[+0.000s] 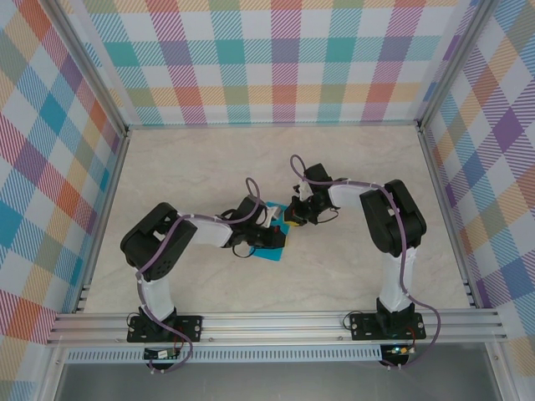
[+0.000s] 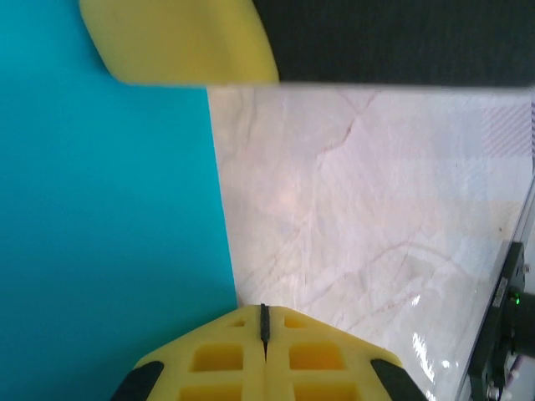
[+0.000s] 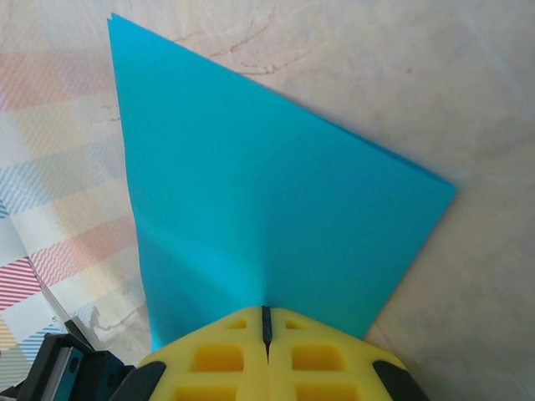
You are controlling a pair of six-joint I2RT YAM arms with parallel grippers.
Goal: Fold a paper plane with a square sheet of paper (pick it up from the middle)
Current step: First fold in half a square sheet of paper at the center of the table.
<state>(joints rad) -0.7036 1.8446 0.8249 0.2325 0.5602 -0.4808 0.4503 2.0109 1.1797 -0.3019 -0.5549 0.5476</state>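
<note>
Right wrist view has the square sheet of paper [image 3: 267,184], plain smooth teal-blue, fanning up from bottom centre, where the right gripper [image 3: 265,311] pinches it between closed fingers. Left wrist view fills its left half with the sheet. The sheet's straight edge ends just beside the left gripper [image 2: 264,311], whose fingers are pressed together; whether they catch the paper I cannot tell.

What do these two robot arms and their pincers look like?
Both the left arm and right arm have chunky black joints joined by white tube segments, with thin purple cables looping alongside, on black base plates. The left gripper and right gripper have yellow fingers moulded with square pockets and black corners.
</note>
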